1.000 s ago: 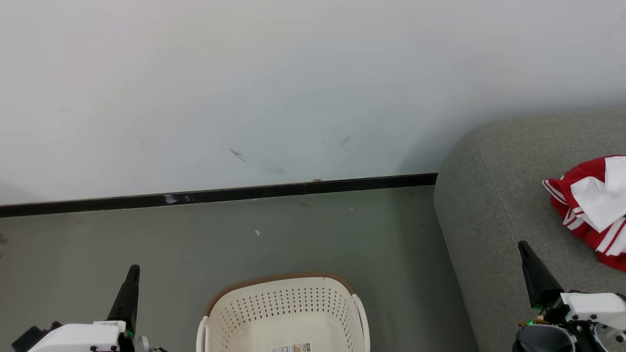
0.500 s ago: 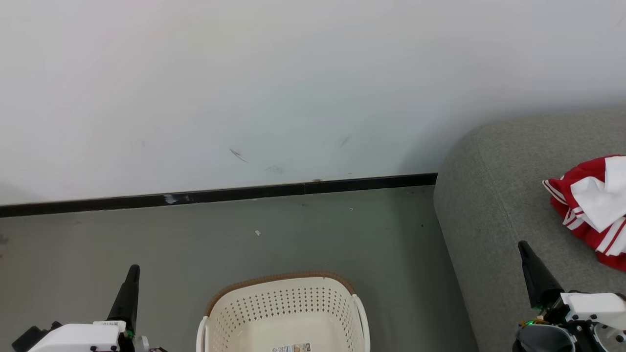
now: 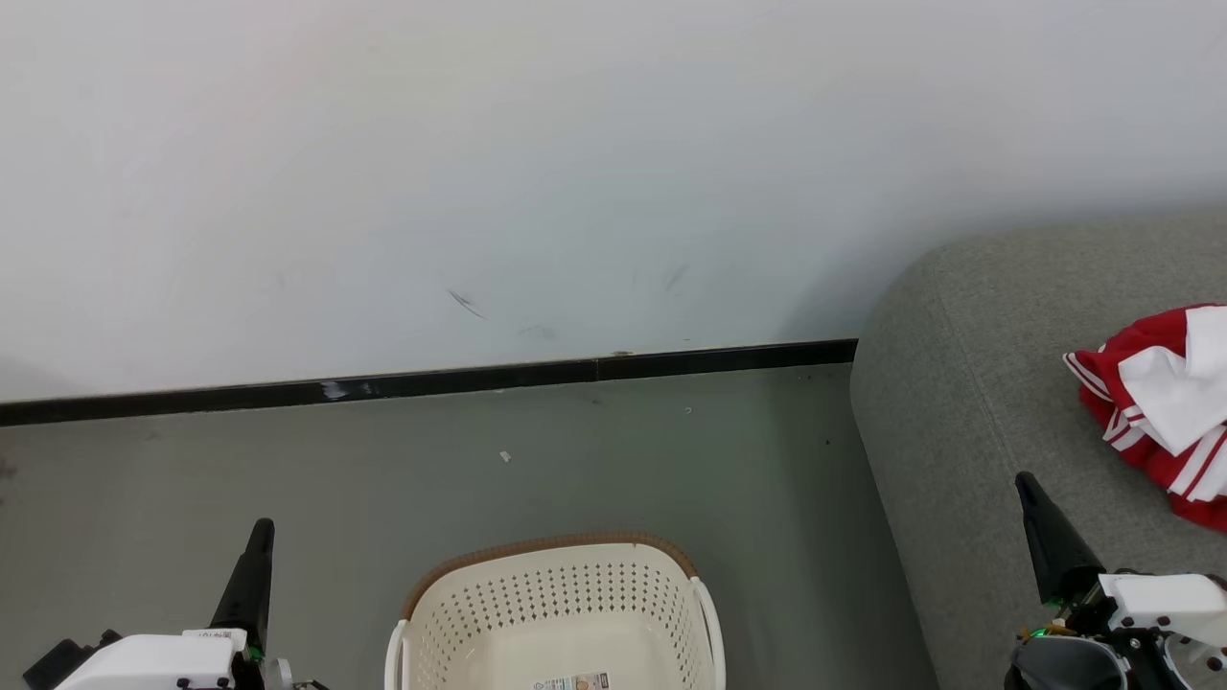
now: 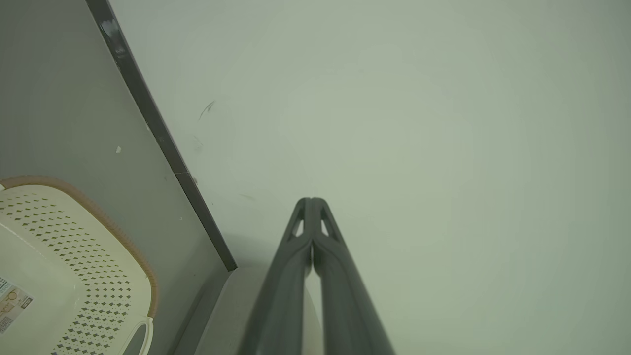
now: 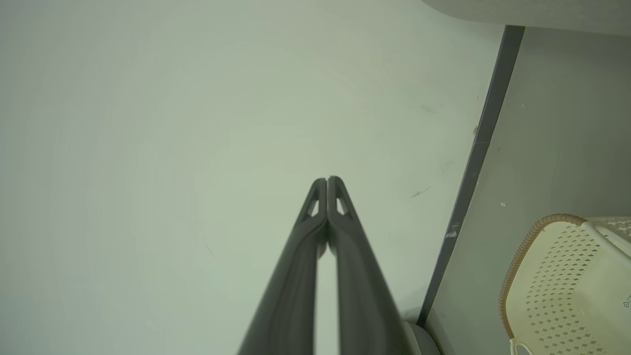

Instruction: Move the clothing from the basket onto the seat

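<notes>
The red and white clothing lies crumpled on the grey-green seat at the right edge of the head view. On the floor at the bottom centre stands the cream basket, its visible inside bare except for a label; it also appears as the basket and the basket in the wrist views. My left gripper is to the left of the basket, shut and holding nothing. My right gripper hovers over the seat's front part, shut and holding nothing. Each wrist view shows the two fingers pressed together: left gripper, right gripper.
A pale wall with a black skirting strip runs behind the grey floor. The seat's rounded corner stands just right of the basket.
</notes>
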You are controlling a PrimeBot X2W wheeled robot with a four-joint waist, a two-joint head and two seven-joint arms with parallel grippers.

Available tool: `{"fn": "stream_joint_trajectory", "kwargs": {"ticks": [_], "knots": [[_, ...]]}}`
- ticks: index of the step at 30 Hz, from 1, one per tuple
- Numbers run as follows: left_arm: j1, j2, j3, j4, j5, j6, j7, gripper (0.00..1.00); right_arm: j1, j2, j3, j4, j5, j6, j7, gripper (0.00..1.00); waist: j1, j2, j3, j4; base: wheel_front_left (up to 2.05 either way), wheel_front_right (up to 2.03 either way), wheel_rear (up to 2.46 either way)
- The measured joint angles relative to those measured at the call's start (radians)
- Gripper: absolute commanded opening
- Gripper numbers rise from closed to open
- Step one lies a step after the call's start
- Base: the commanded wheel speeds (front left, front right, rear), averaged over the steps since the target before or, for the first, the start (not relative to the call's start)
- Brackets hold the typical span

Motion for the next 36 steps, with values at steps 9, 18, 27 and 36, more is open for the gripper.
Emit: {"fn": "stream_joint_trajectory", "kwargs": {"ticks": [9,18,27,36], "knots": [[0.000,0.000,0.000,0.000,0.000,0.000,0.000,0.00,0.000,0.000,0.000,0.000,0.000,0.000,0.000,0.00,0.0000,0.0000,0.000,0.000,0.00,0.00,0.00],[0.000,0.000,0.000,0.000,0.000,0.000,0.000,0.00,0.000,0.000,0.000,0.000,0.000,0.000,0.000,0.00,0.0000,0.0000,0.000,0.000,0.00,0.00,0.00],[0.000,0.000,0.000,-0.001,0.000,0.000,0.000,0.00,0.000,-0.001,0.000,0.000,0.000,0.000,0.000,0.00,0.0000,0.0000,0.000,0.000,0.00,0.00,0.00],[0.000,0.000,0.000,-0.001,0.000,0.000,0.000,0.00,0.000,-0.001,0.001,0.000,0.000,0.000,0.000,0.00,0.0000,0.0000,0.000,0.000,0.00,0.00,0.00]]}}
